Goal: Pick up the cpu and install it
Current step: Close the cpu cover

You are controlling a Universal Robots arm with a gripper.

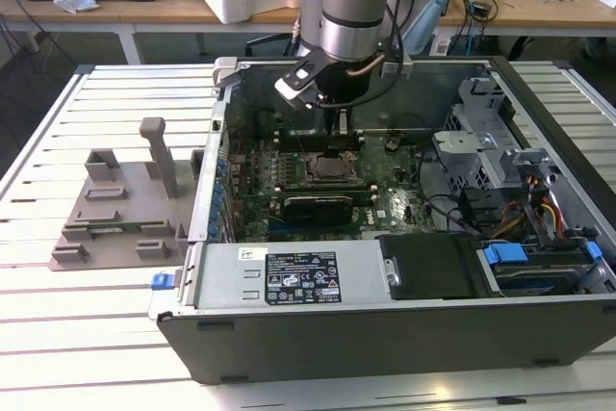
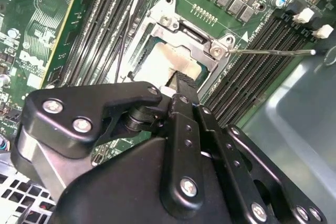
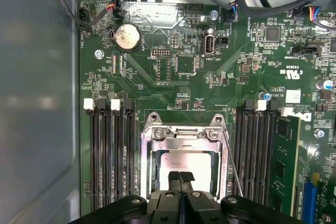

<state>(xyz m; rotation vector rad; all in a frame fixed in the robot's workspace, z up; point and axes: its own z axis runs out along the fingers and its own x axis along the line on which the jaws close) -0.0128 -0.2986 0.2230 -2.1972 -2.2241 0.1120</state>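
The claw has its fingers pressed together. Right under its tips, the cpu lies in the socket frame inside the computer case.

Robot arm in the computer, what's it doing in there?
The robot arm's gripper hangs down inside the open computer case, over the green motherboard. Its jaws are shut together with nothing between them. Their tips sit right at the shiny cpu, which lies flat inside the metal socket frame. Whether they touch it is hard to tell.
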